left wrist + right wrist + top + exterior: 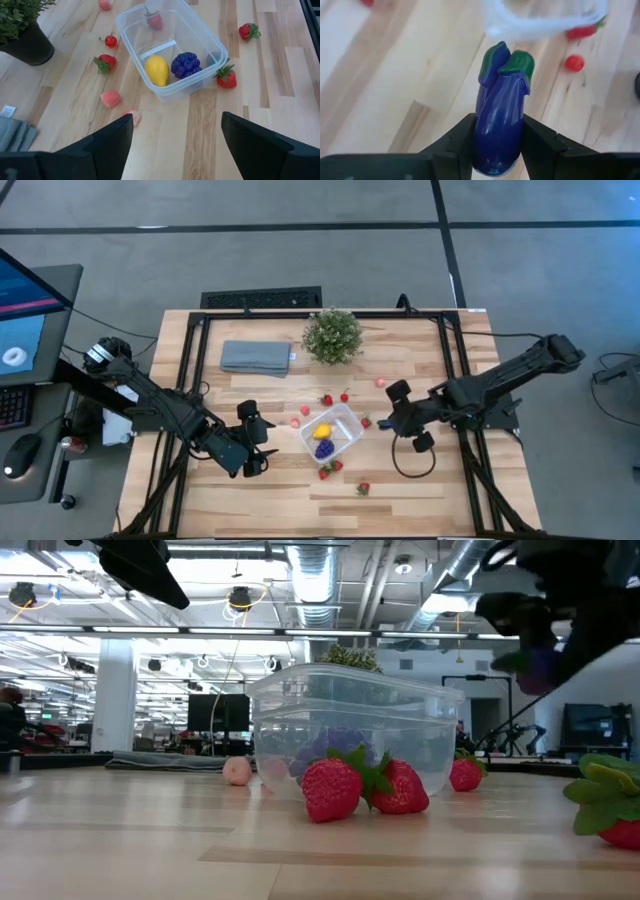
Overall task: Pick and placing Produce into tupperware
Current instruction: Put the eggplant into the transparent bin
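The clear tupperware point(340, 420) stands mid-table and holds a yellow piece point(156, 70) and a dark purple berry piece point(186, 64). My right gripper point(388, 420) hovers just right of the box, shut on a dark purple eggplant point(499, 125); it shows high in the low view point(540, 660). My left gripper point(262, 438) is open and empty left of the box, above the table, and its own wrist view point(177, 125) looks at the box. Strawberries point(328, 470) and small pink-red pieces point(300, 416) lie on the table around the box. My right gripper pinches the eggplant's purple body point(500, 112) between its two fingers, on its two sides toward the blunt end. The green cap point(512, 62) points away past the fingertips. The fingers lie along the eggplant. It is lifted clear of the table.
A potted green plant point(332, 335) and a folded grey-blue cloth point(256, 357) stand at the table's far side. One strawberry point(363, 488) lies near the front, another point(366, 421) right of the box. A black frame point(190, 380) borders the table.
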You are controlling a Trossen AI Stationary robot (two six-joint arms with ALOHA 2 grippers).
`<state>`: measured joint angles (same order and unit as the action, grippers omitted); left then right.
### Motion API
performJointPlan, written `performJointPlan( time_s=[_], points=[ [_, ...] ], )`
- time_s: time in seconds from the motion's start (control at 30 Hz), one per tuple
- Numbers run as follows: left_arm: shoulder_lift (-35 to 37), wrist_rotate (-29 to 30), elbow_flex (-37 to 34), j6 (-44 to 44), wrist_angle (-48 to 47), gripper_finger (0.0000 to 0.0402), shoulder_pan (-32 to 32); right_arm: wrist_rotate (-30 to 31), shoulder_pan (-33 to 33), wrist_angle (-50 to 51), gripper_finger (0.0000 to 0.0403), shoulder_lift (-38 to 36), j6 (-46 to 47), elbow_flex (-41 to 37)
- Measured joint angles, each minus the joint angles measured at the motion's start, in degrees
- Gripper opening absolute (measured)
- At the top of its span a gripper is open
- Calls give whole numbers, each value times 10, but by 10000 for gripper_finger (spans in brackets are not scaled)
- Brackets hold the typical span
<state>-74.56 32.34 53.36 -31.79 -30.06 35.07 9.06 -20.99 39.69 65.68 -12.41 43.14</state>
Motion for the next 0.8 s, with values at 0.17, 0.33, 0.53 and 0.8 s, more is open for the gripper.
performJointPlan(
  time_s=[0.17,0.33,0.53,0.8],
  points=[
    [0,0,0,1,0,294,0,0,1,-44,159,-16,-15,0],
    [0,0,0,1,0,294,0,2,2,-98,159,-17,-58,0],
    [0,0,0,8,0,294,0,3,20,-180,159,-17,-100,1],
    [0,0,0,10,0,294,0,-1,41,-270,159,-1,-146,1]
  ],
)
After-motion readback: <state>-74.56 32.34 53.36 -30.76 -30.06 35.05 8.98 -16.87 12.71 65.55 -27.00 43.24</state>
